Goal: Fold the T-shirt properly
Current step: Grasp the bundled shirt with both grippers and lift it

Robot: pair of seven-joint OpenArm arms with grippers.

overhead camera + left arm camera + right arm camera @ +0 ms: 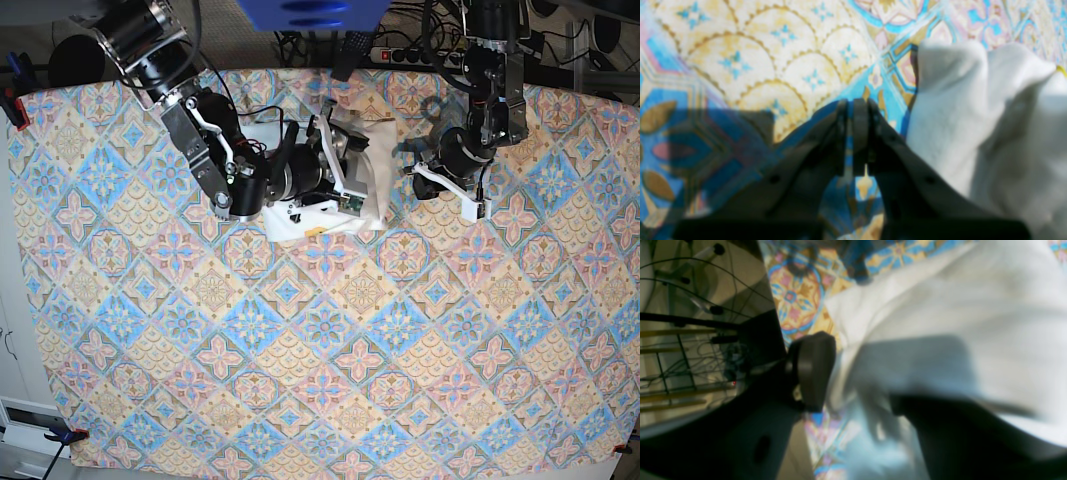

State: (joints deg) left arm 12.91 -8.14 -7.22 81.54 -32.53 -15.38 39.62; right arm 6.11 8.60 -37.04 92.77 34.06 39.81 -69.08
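Patterned tablecloth [330, 330], folded T-shirt [372, 165] between parted right claw [853, 400], beside closed left claw [855, 106].

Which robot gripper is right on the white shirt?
The right gripper, jaws apart over the shirt. The left gripper sits shut beside it, above the tablecloth.

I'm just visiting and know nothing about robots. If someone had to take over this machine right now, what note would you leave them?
Left gripper: shut, empty, over the patterned tablecloth just beside the shirt.
Right gripper: jaws apart around white cloth; whether it grips is unclear.
T-shirt: bunched into a compact white bundle near the table's far edge, partly under the right arm.
Done: shirt gathered small.
Left: check that the folds lie flat and neat, then back both arms away.
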